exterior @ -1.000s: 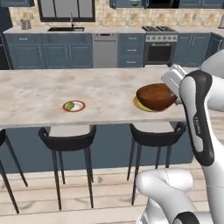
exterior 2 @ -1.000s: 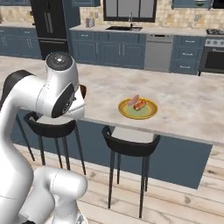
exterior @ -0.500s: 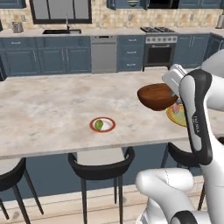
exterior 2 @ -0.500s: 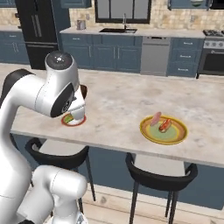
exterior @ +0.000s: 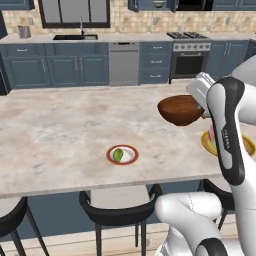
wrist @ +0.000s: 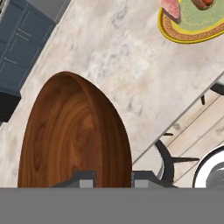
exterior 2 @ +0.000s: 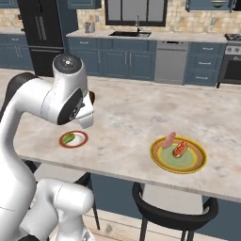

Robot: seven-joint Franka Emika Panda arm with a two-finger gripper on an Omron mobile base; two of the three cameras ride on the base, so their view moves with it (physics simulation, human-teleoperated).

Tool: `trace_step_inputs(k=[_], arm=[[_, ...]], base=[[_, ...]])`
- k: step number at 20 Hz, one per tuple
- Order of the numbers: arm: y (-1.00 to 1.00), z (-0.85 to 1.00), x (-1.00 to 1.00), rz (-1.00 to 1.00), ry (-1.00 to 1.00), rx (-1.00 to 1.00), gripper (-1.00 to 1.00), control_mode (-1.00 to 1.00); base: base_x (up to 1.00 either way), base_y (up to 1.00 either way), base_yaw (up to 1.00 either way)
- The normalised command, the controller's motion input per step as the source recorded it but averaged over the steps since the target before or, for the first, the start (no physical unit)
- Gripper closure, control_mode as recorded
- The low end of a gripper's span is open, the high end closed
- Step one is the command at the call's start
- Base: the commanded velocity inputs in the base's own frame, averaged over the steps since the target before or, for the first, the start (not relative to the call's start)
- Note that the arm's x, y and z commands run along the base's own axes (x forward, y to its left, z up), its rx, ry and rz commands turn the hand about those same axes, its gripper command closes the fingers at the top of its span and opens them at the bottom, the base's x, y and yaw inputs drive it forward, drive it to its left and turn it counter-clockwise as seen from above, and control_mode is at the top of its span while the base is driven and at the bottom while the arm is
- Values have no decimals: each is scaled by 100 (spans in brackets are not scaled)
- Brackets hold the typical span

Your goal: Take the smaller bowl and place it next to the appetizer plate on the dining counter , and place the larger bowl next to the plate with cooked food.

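Observation:
My gripper point(exterior: 203, 105) is shut on the rim of the smaller bowl point(exterior: 180, 110), a glossy reddish-brown bowl held in the air above the dining counter point(exterior: 50, 135). In the hand view the bowl point(wrist: 74, 140) is tilted on edge between my fingertips point(wrist: 85, 178). The appetizer plate point(exterior: 109, 155), red-rimmed with one green piece, lies near the counter's front edge, down and to the left of the bowl. The yellow plate with cooked food point(exterior 2: 156, 158) lies further right, partly behind my arm in the left base view. The larger bowl is in the open wall cabinet at the back.
Black stools point(exterior: 120, 210) stand under the counter's front edge point(exterior 2: 141, 176). Behind the counter runs the blue kitchen worktop with a sink point(exterior: 75, 36) and a stove point(exterior: 190, 36). A black fridge point(exterior 2: 42, 33) stands at the back left.
The whole picture has shifted: the base has driven sideways along the counter, so both plates sit further right in view. The brown bowl stays held in my gripper.

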Motion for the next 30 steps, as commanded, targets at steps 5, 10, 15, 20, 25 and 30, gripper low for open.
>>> trace_step_inputs(k=[5, 10, 15, 20, 25, 30], arm=[[5, -11, 16, 0, 2, 2, 100, -100], [0, -86, 80, 16, 5, 14, 100, -100], [0, -95, 77, 18, 0, 0, 100, -100], [0, -62, 51, 7, 0, -7, 100, -100], [-9, -59, 40, 3, 0, 5, 100, -100], [0, -50, 26, 2, 0, 11, 100, -100]], base=[[57, 50, 0], [0, 0, 0], [0, 0, 0], [0, 0, 0], [0, 0, 0], [0, 0, 0]])
